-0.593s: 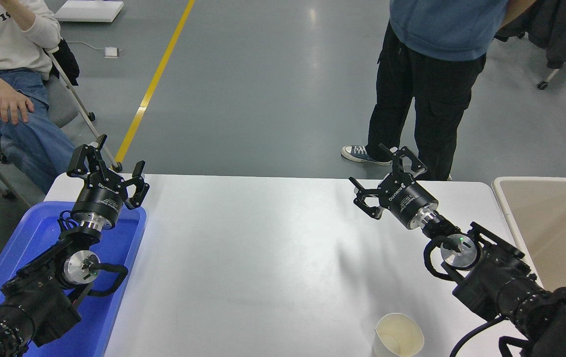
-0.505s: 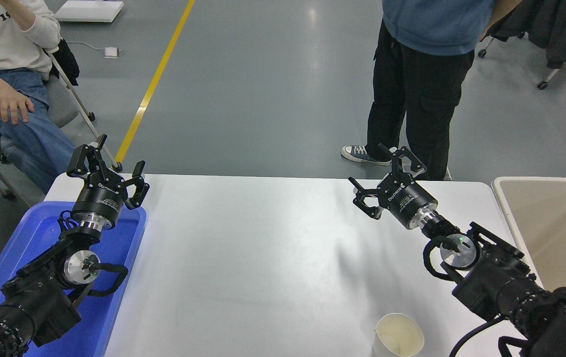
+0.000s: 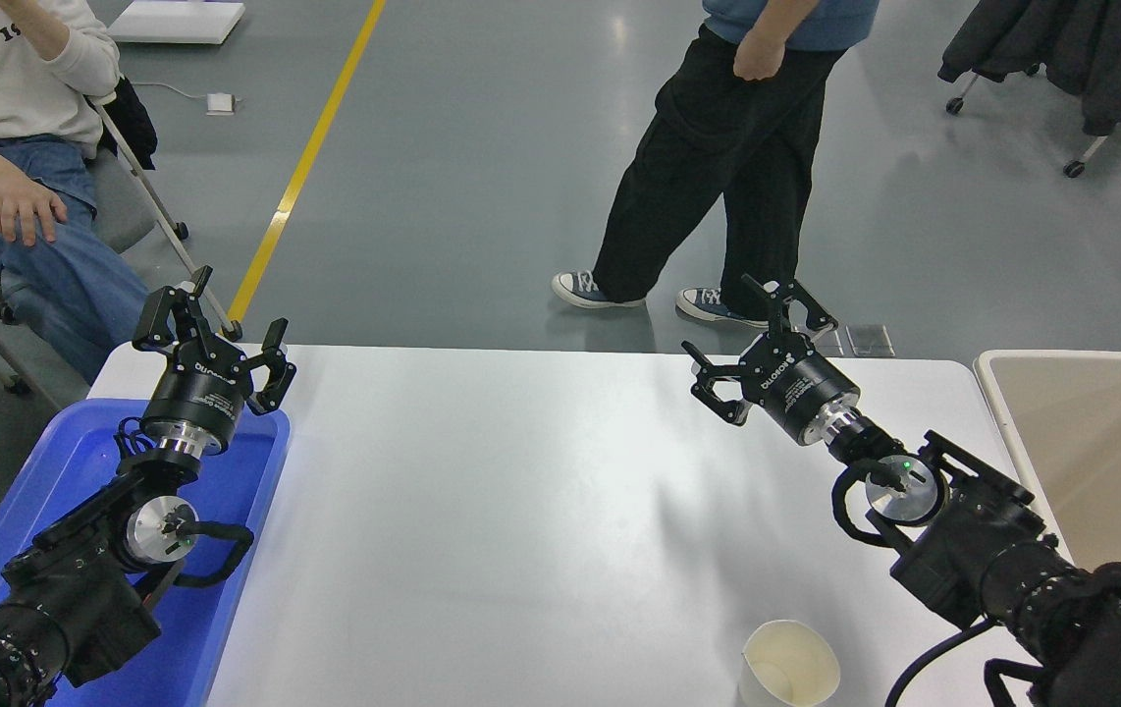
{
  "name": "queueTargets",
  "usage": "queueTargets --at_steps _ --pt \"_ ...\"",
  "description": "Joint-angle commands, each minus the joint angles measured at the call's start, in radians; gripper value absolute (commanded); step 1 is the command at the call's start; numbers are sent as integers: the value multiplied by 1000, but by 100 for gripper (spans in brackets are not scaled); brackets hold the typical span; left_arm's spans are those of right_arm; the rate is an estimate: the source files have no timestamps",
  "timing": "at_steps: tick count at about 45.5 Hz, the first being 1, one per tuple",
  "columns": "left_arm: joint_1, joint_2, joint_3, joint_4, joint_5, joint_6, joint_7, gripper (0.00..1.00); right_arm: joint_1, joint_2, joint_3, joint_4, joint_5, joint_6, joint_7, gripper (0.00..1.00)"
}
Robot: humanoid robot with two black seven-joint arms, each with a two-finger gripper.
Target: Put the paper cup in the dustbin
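Note:
The paper cup [image 3: 788,665] stands upright on the white table [image 3: 521,511] at the near edge, right of centre, its cream inside showing. The beige dustbin [image 3: 997,383] sits at the table's right end, partly cut off by the picture's edge. My right gripper [image 3: 752,344] is open and empty, held above the table's far right part, well beyond the cup and left of the dustbin. My left gripper [image 3: 207,329] is open and empty, parked over the far end of the blue tray at the left.
A blue plastic tray [image 3: 70,462] lies under the left arm. A person in black trousers [image 3: 718,157] walks just beyond the table's far edge. Another person [image 3: 1,177] sits at the far left.
My right gripper has risen slightly and shifted left. The standing person has stepped to the left. The cup and the left arm have not moved.

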Motion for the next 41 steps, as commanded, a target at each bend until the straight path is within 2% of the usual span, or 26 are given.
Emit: queueTargets --at_steps 1,8,23,34,41 --pt "0 0 0 0 0 0 0 100 -17 -154 -3 295 -11 -8 0 100" --pt "0 0 -1 0 0 0 0 100 -19 -329 -6 570 -110 -72 -2 100" --pt "0 0 -1 0 0 0 0 100 12 -650 -121 903 -345 -77 -3 100" --pt "0 0 -1 0 0 0 0 100 93 -790 -217 995 -647 -71 -2 100" --pt "0 0 -1 0 0 0 0 100 176 -833 -337 1029 -802 -72 0 100"
